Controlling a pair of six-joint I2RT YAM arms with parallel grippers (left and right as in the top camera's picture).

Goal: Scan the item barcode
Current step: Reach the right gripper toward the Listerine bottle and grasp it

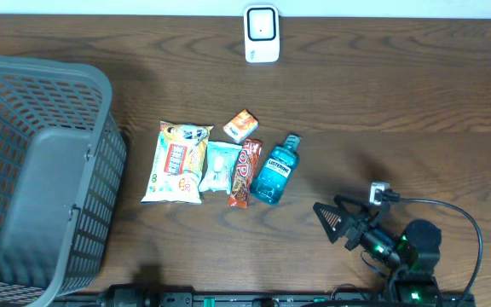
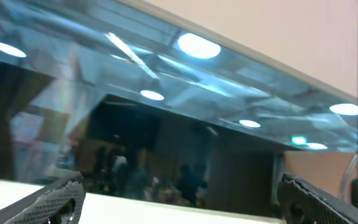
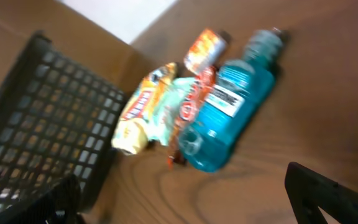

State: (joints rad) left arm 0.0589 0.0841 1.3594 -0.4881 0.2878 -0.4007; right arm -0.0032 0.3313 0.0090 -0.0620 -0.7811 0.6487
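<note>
Right, a dark wood-grain table [image 1: 382,94] fills the overhead view, with a pale strip running along the top edge of the frame. The left wrist camera looks out into the room: several bright oval lights [image 2: 198,45] on a bluish band, a dark blurred area beneath, and a peach wall [image 2: 278,31] at the upper right.

Now the count. One grey slatted basket [image 1: 24,111] sits at the far left. One white scanner [image 1: 262,34] stands at the top centre. Five items lie side by side in the middle of the table, well apart from the scanner:
- one snack bag [image 1: 177,162]
- one pale teal packet [image 1: 220,166]
- one red-orange bar [image 1: 245,173]
- one blue mouthwash bottle [image 1: 275,169], lying flat with its cap toward the top of the frame
- one small orange box [image 1: 240,125], just above the others

Two hands. The right hand [image 1: 335,223] is at the lower right, spread wide, holding nothing and clear of the bottle. The left hand [image 2: 179,202] is also spread wide, with a finger in each lower corner of its own view and only the room between them.
</note>
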